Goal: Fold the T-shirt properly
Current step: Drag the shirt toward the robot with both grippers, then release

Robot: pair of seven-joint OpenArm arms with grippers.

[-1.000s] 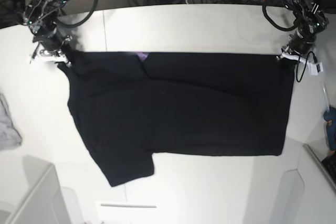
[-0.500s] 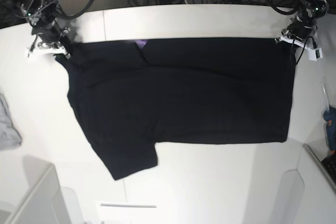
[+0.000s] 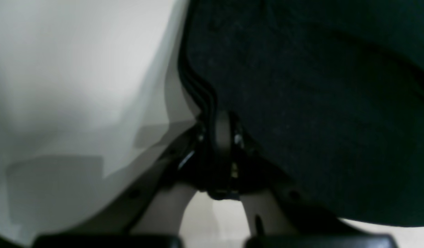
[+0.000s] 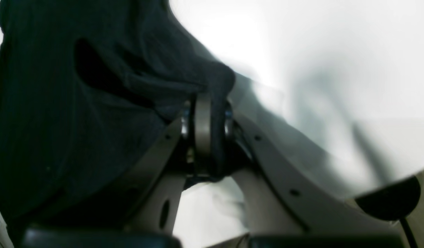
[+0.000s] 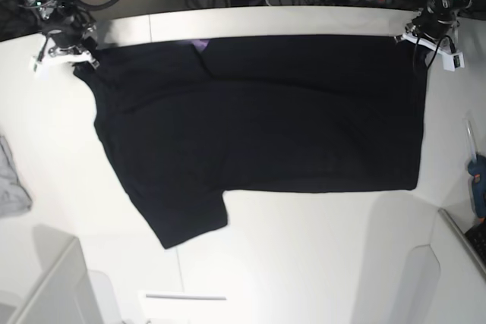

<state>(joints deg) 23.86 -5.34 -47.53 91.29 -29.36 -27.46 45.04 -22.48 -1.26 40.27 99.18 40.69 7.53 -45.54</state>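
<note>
The black T-shirt (image 5: 266,111) lies spread across the upper middle of the white table (image 5: 304,263) in the base view, its top edge stretched nearly straight between 2 held corners close to the table's far edge. A sliver of purple print (image 5: 200,45) shows at that top edge, left of center. The lower edge runs level across the middle of the frame, and 1 sleeve (image 5: 186,218) juts down toward lower left.

The right gripper (image 5: 70,57) sits at the upper left of the base view, clamped on the T-shirt's corner; in the right wrist view a bunched fold of black cloth (image 4: 212,89) is pinched between its closed jaws. The left gripper (image 5: 418,39) sits at upper right, likewise clenched on the cloth's hem (image 3: 198,89), seen trapped between the jaws in the left wrist view.

Bare tabletop fills the lower half of the frame. A small grey cloth (image 5: 11,180) lies at the left edge, well apart from the shirt.
</note>
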